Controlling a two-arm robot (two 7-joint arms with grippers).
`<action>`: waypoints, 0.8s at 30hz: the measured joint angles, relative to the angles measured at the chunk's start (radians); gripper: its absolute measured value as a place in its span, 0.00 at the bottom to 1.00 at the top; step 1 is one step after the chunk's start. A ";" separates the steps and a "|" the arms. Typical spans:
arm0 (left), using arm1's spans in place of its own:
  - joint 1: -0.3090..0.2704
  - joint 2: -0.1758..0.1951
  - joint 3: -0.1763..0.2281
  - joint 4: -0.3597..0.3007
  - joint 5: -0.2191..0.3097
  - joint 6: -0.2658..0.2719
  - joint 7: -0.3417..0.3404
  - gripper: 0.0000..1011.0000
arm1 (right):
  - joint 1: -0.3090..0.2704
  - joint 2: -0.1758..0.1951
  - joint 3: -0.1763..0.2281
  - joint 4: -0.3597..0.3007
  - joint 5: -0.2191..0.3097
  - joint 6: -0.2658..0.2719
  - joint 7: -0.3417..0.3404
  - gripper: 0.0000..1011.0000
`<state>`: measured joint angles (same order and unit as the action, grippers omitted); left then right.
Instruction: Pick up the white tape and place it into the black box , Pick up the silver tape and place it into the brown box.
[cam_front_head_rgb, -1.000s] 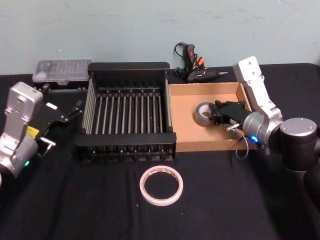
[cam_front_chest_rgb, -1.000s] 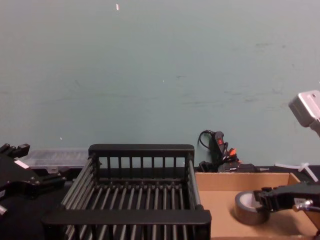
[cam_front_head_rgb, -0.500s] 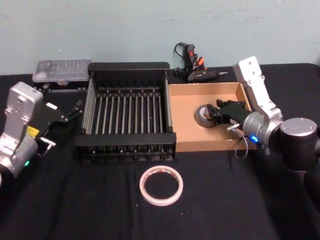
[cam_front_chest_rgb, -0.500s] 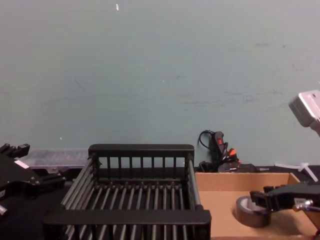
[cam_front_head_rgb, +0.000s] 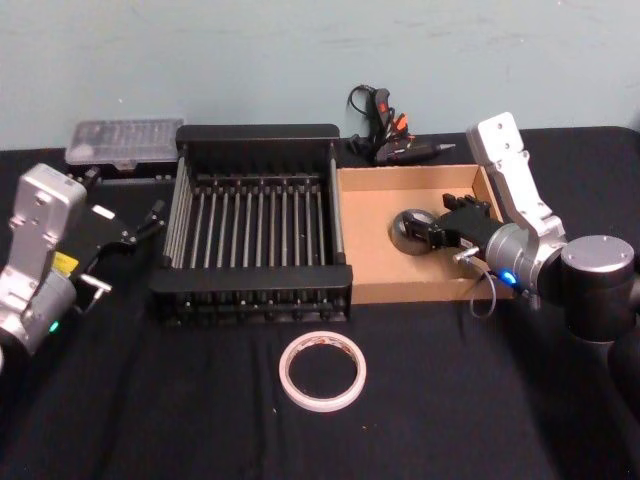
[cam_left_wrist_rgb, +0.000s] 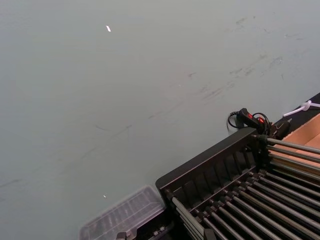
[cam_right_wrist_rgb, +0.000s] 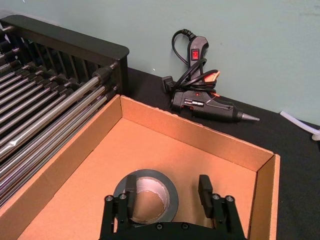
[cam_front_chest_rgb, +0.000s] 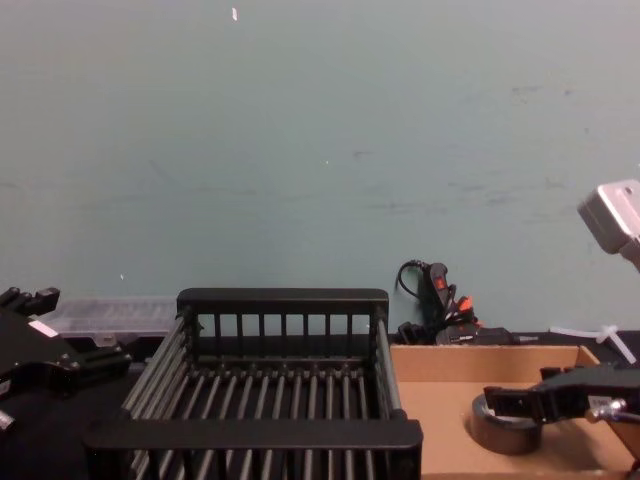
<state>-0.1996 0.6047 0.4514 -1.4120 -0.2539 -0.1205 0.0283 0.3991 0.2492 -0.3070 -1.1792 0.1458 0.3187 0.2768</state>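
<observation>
Silver tape (cam_right_wrist_rgb: 150, 194) mid brown box (cam_right_wrist_rgb: 215, 145), walls clear.

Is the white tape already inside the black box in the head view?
No, the white tape lies on the black tablecloth in front of the black box, whose slatted floor holds nothing.

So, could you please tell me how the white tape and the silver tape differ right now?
The white tape is a wide, thin ring; the silver tape is a smaller, thicker grey roll. The white tape lies on the black cloth in front of the black box; the silver tape lies inside the brown box, with the right gripper open around it. Both lie flat, and both are rolls with a hollow middle.
</observation>
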 joint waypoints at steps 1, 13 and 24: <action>0.000 0.000 0.000 0.000 0.000 0.000 0.000 0.99 | 0.000 0.000 0.000 0.000 0.000 0.000 0.000 0.78; 0.000 0.000 0.000 0.000 0.000 0.000 0.000 0.99 | 0.000 0.000 0.000 0.000 0.001 0.000 0.000 0.99; 0.000 0.000 0.000 0.000 0.000 0.000 0.000 0.99 | -0.022 0.004 0.026 -0.056 0.003 0.000 0.005 0.99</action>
<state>-0.1995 0.6047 0.4514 -1.4120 -0.2539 -0.1206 0.0283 0.3775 0.2532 -0.2814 -1.2354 0.1492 0.3185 0.2821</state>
